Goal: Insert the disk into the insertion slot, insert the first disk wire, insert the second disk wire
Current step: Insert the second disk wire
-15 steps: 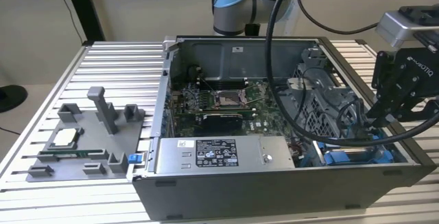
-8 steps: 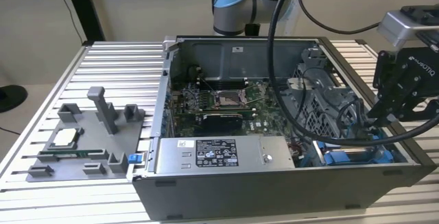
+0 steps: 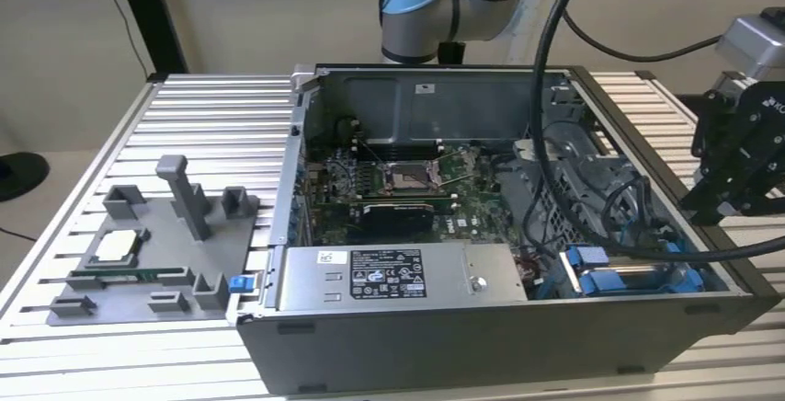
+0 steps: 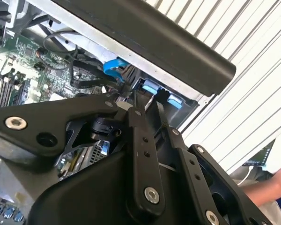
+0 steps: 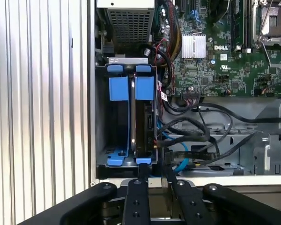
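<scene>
Disk [image 5: 141, 126] seems seated in the insertion slot [image 5: 101, 112]; the gripper [image 5: 155, 168] hangs near it, jaws slightly apart, empty.

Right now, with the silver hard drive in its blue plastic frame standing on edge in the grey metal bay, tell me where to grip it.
Probably the blue tab at one end of the hard drive, approached straight in through the open side of the case. The bay walls in its broad faces and black cables crowd the motherboard side, so only that edge is exposed.
</scene>
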Robot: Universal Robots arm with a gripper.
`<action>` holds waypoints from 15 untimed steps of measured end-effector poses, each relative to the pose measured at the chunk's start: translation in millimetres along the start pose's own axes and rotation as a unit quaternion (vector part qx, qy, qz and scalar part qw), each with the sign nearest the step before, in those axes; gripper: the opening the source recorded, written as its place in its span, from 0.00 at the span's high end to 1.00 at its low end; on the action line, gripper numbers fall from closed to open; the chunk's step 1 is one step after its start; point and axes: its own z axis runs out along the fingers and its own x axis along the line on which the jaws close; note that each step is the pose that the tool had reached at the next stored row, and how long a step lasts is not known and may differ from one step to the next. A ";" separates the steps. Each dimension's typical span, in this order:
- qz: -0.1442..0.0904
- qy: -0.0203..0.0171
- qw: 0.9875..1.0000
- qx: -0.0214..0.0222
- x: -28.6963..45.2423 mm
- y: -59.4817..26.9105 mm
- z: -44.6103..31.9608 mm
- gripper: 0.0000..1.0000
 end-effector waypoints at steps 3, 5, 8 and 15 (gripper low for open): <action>0.001 0.001 1.000 -0.025 -0.1 -2.2 0.0 1.00; 0.001 0.000 1.000 -0.030 -0.1 -3.4 1.3 1.00; 0.002 -0.003 1.000 -0.031 0.0 -5.2 3.3 1.00; 0.013 -0.014 0.999 -0.031 0.0 -5.7 7.0 1.00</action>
